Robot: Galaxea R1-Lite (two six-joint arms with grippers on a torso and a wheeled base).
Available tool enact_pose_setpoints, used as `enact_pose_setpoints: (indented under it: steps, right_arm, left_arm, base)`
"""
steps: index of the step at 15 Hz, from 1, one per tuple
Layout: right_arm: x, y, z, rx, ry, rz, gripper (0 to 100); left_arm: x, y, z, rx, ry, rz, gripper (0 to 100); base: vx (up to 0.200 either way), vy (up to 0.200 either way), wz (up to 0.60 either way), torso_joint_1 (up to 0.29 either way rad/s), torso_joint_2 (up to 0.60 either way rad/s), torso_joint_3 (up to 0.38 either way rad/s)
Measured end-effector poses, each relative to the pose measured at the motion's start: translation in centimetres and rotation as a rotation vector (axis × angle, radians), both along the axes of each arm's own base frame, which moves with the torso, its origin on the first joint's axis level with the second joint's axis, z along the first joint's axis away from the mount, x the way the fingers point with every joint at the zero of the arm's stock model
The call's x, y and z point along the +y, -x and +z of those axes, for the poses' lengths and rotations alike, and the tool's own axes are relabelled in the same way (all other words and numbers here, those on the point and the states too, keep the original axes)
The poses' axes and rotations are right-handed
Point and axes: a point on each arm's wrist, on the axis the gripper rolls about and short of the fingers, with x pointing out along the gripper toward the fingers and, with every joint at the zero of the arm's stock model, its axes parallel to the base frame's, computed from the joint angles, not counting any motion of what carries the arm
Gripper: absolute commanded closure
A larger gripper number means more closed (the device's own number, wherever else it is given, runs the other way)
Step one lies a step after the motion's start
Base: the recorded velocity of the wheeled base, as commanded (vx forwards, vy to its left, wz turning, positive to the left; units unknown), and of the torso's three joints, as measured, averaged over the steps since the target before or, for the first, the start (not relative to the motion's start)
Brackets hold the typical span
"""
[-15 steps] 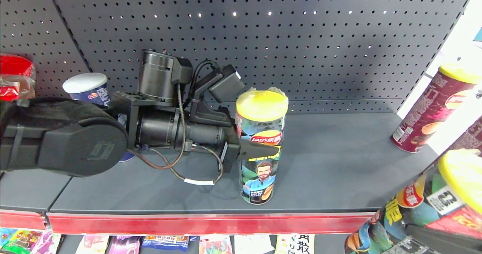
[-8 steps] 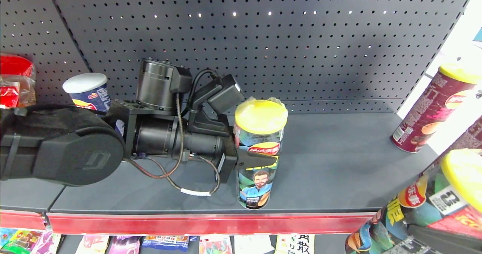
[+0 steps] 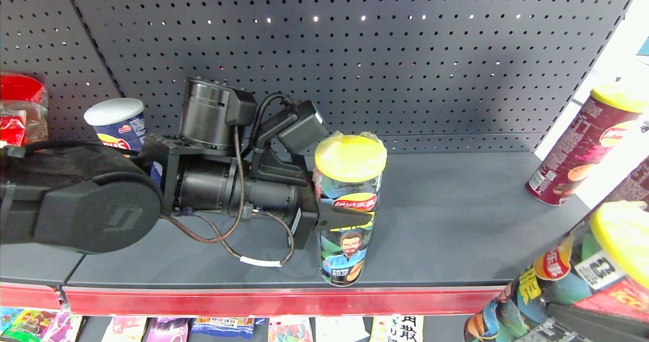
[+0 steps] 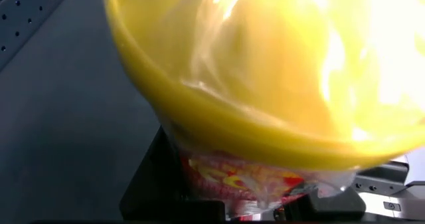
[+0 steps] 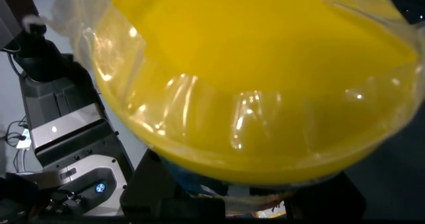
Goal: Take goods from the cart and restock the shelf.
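In the head view, the left claw (image 3: pixel 346 215) was clenched on the green can (image 3: pixel 347 253) at mid-height. The can stood upright at the front of the shelf (image 3: pixel 446 220), just behind the red strip (image 3: pixel 279 301). Whether its base touched the deck could not be told. Judging by that, this can was nearly placed and only the release was left. A blue tub (image 3: pixel 119 126) with a white lid was already stocked near the pegboard (image 3: pixel 355 53), and much of the deck was bare, so the restocking looked early. A second can (image 3: pixel 573 271) hung tilted at the lower right, off the shelf and not yet placed. A maroon can (image 3: pixel 583 144) stood at the shelf's right end. The cans were slim printed cylinders with soft yellow plastic caps. The shelf was matt grey metal and the pegboard was perforated steel.

In the left wrist view, the green can's cap (image 4: pixel 265 71) loomed close, a translucent yellow disc under glossy, wrinkled film. Dark claw parts hugged the can's wall below it, with grey deck beside.

In the right wrist view, the right claw (image 5: pixel 246 201) was grasping the second can. Black fingers flanked the can's body beneath a smooth yellow cap (image 5: pixel 252 64) sheathed in shiny, crinkled wrap that would likely be slippery.
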Motion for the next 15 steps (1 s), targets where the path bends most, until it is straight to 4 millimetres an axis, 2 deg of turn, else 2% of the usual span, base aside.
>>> enact_pose_setpoints:
  steps: [5,6,12,15]
  right_arm:
    - [0.0,0.0,0.0,0.0,0.0,0.0,100]
    - [0.0,0.0,0.0,0.001,0.0,0.0,100]
    - [0.2,-0.3,0.3,-0.001,0.001,0.0,100]
    - [1.0,-1.6,2.0,-0.018,-0.01,-0.003,100]
  left_arm:
    - [0.1,0.7,-0.5,0.013,-0.009,-0.014,100]
    - [0.1,0.7,-0.5,0.012,-0.009,-0.014,0]
    - [0.4,0.5,-0.5,0.008,-0.016,0.009,0]
    - [1.3,0.9,-0.6,0.005,-0.031,0.051,0]
  base:
    - [0.0,0.0,0.0,0.0,0.0,0.0]
    - [0.0,0.0,0.0,0.0,0.0,0.0]
    - [0.0,0.0,0.0,0.0,0.0,0.0]
    - [0.0,0.0,0.0,0.0,0.0,0.0]
